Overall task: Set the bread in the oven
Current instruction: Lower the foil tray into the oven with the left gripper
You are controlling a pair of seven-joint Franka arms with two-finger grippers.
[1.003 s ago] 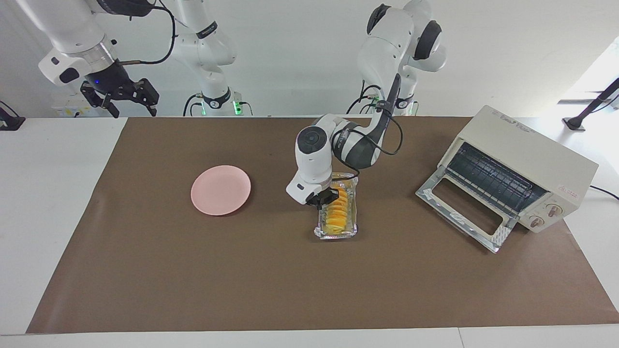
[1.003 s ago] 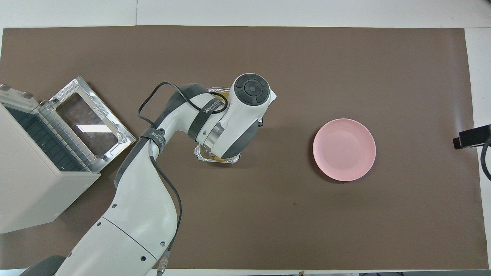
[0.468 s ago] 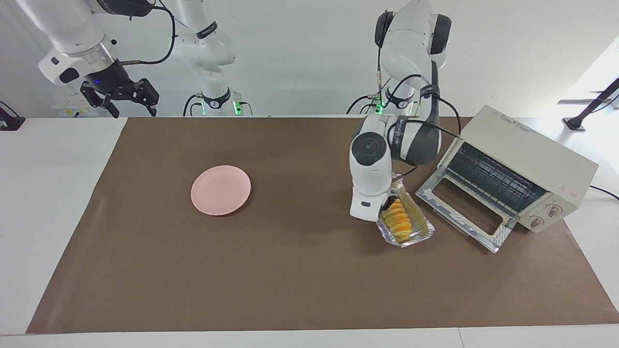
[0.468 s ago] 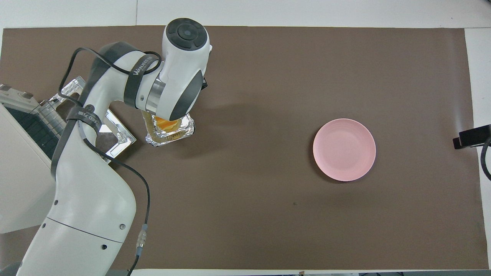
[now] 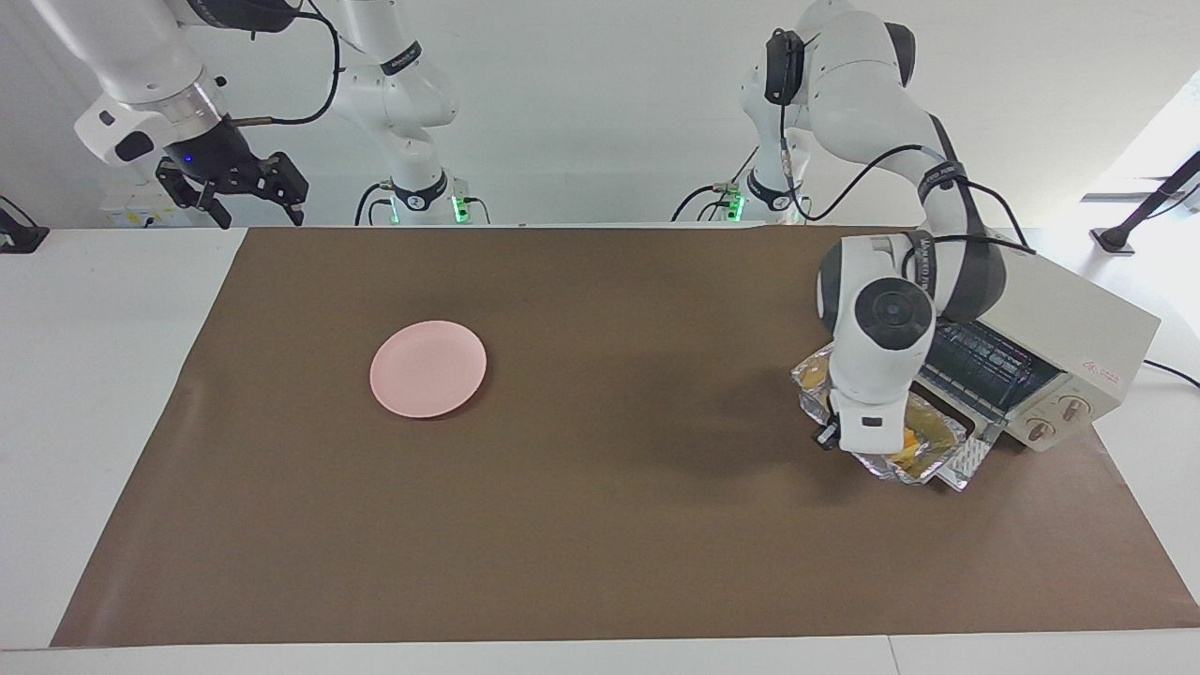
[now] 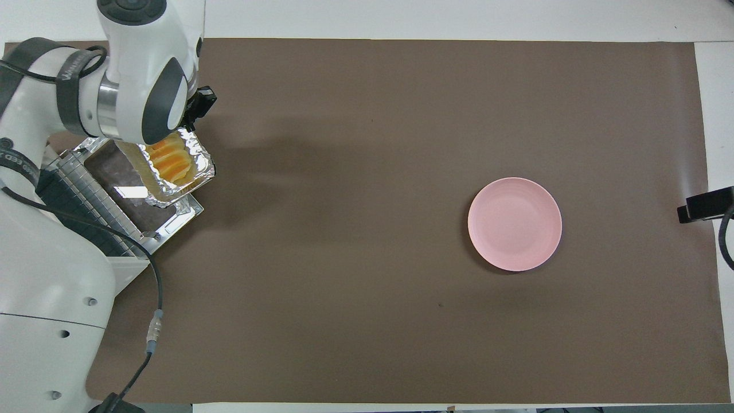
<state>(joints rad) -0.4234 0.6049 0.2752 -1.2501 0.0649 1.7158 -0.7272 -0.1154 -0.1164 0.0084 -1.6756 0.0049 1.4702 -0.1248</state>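
I'm working out from the robots' end. The right gripper point(image 5: 239, 192) waits in the air at ten o'clock on my facing screen, jaws released and holding nothing.

On the overhead screen the oven point(image 6: 40, 241) sits at nine o'clock, at the left arm's end of the table, with its glass door point(image 6: 166, 215) dropped flat onto the brown paper point(image 6: 367, 315). The pink plate point(image 6: 514, 223) lies at three o'clock, well apart and out of play.

Now the action: the left gripper point(image 5: 830, 433) is clenched on the rim of the foil tray point(image 6: 198, 172) and hangs it over the open door, just in front of the oven mouth. The bread point(image 6: 169, 160) rides inside the tray, its slices in a row and not yet on the rack.

I judge this load light but touchy. The foil is thin and will buckle at the pinch, and one-sided support lets the tray sag at its free end. The slices look loose, so a tilt could slide them out. A long-side rim near the middle is the sensible hold — level, slow, and low enough to clear the top of the opening.
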